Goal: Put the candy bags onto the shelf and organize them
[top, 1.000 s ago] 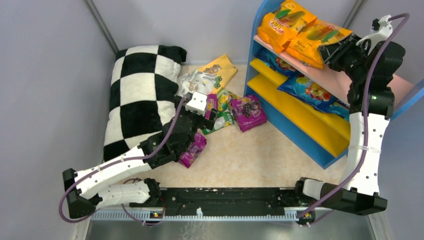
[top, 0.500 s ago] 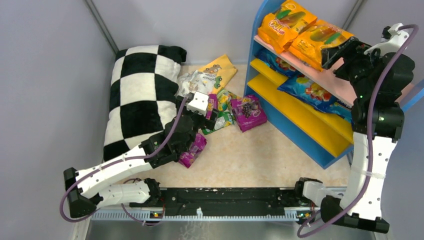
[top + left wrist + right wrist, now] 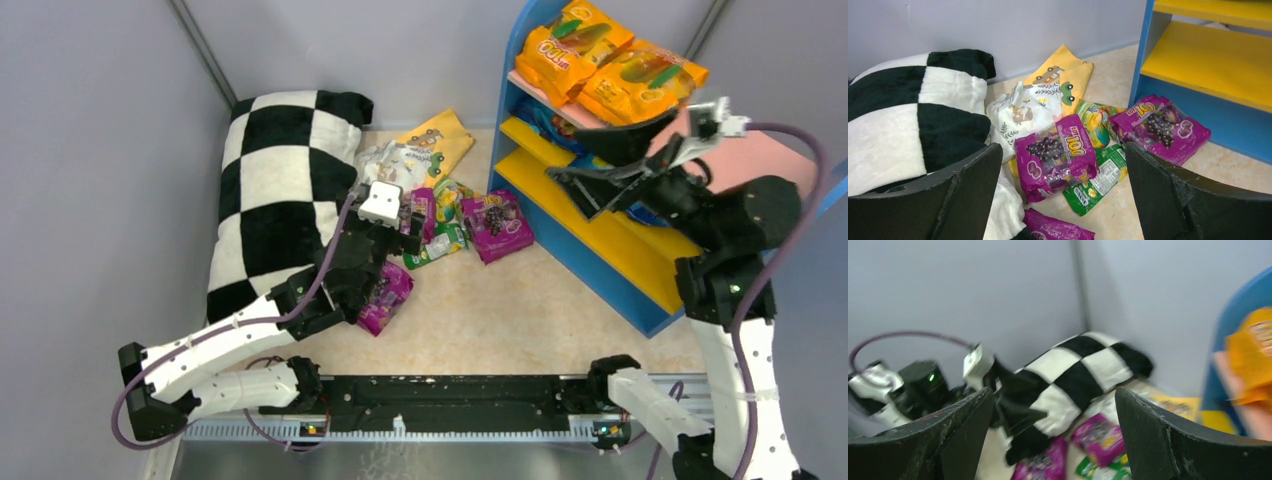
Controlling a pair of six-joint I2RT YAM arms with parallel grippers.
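Two orange candy bags [image 3: 640, 85] lie on the pink top board of the blue-framed shelf [image 3: 620, 245]. My right gripper [image 3: 588, 165] is open and empty in front of the shelf, pointing left. Its wrist view is blurred and shows an orange bag [image 3: 1255, 352] at the right edge. Purple candy bags [image 3: 495, 225] and a green one [image 3: 445, 240] lie on the floor. My left gripper [image 3: 412, 225] hovers open above a purple bag [image 3: 1058, 155]. That bag lies below my left gripper's [image 3: 1063, 187] fingers, untouched, with a green bag [image 3: 1098, 177] beside it.
A black-and-white checkered pillow [image 3: 285, 180] lies left of the pile, close to the left arm. A yellow and white printed cloth [image 3: 420, 150] sits behind the bags. Another purple bag [image 3: 385, 300] lies under the left arm. Blue bags [image 3: 545, 120] rest on the middle shelf board.
My right gripper opened, let go of the orange bag on the top board, and swung up and left off the shelf. The left arm shifted slightly left.
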